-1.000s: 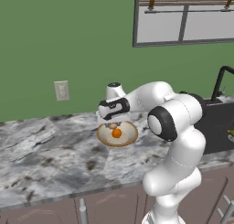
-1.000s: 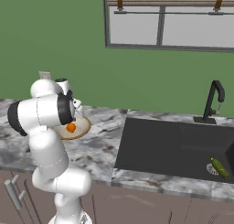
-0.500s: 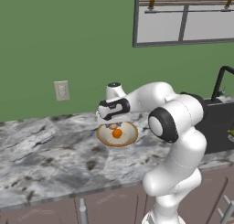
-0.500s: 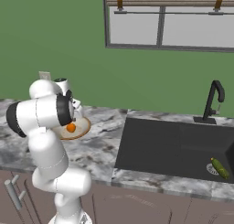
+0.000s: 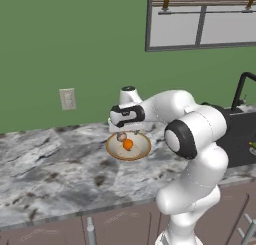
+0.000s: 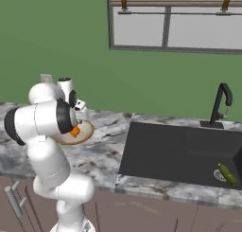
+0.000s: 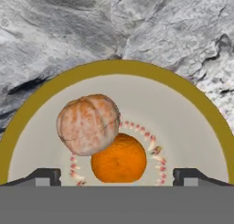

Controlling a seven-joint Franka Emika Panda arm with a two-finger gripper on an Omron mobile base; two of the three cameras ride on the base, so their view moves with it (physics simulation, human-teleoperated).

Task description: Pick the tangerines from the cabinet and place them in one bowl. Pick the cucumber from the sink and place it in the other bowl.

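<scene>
A beige bowl (image 5: 108,146) (image 6: 90,130) (image 7: 114,66) with an orange-brown rim sits on the marble counter. Both tangerines are inside it. The bright orange tangerine (image 7: 119,162) (image 5: 128,145) (image 6: 74,130) is at the centre, and the duller tan tangerine (image 7: 88,124) (image 5: 121,137) leans against it. My gripper (image 7: 117,177) (image 5: 122,132) hovers just above them, open, with its fingertips (image 7: 43,176) wide apart and touching neither fruit. The green cucumber (image 6: 227,174) lies in the black sink (image 6: 160,150), near the drain at far right. The cabinet and the other bowl are out of view.
A black faucet (image 6: 220,103) stands behind the sink. A wall outlet (image 5: 67,98) sits on the green wall left of the bowl, and a window (image 5: 200,19) is above. Drawer fronts with metal handles (image 5: 90,231) run below the counter edge.
The jaws have spread wide, and the tan tangerine has left them and now lies in the bowl against the orange one. The arm has barely moved.
</scene>
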